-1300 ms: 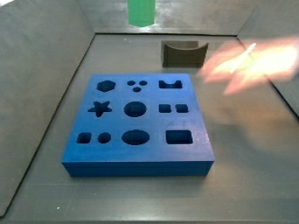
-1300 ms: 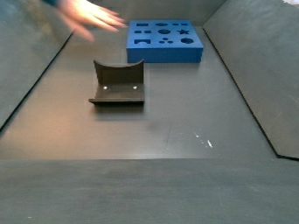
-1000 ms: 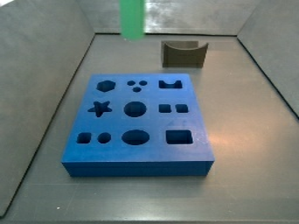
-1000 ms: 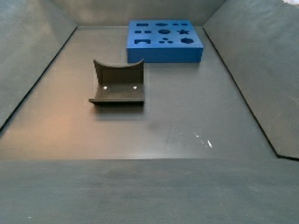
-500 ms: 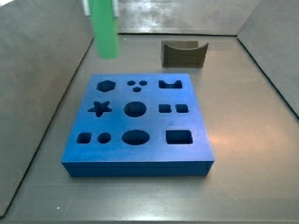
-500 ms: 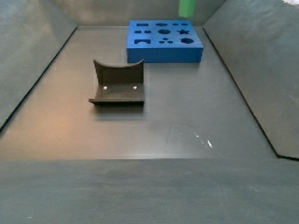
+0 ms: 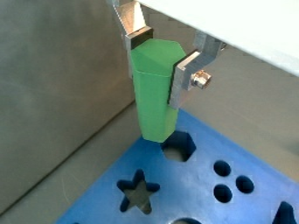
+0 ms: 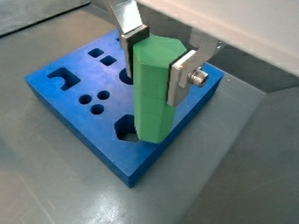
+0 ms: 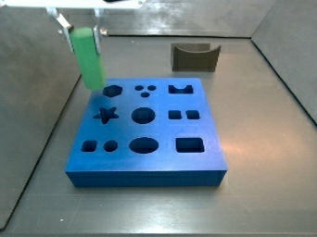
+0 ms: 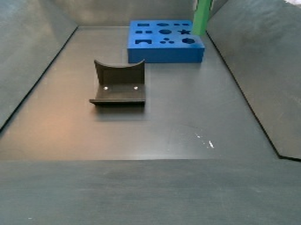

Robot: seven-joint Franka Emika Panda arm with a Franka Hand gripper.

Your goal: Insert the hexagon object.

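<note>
My gripper [image 7: 162, 59] is shut on the hexagon object [image 7: 155, 92], a tall bright green peg held upright between the silver fingers [image 8: 184, 75]. In both wrist views its lower end hangs just above the blue board [image 8: 70, 105], next to the hexagon hole [image 7: 177, 150]. In a side view the peg [image 9: 88, 57] stands over the board's far left corner, its tip just left of the hexagon hole [image 9: 113, 91]. The peg [image 10: 202, 18] also shows beside the board [image 10: 165, 53] in a side view. I cannot tell whether the tip touches the board.
The blue board [image 9: 148, 162] has several shaped holes, among them a star [image 9: 106, 116] and circles. A dark curved fixture [image 10: 118, 83] stands on the floor away from the board; it also shows behind the board in a side view [image 9: 195, 56]. Grey walls enclose the floor.
The gripper with the green peg has moved left and down, from above the back wall to just over the board's hexagon corner. A blurred hand seen earliest is gone.
</note>
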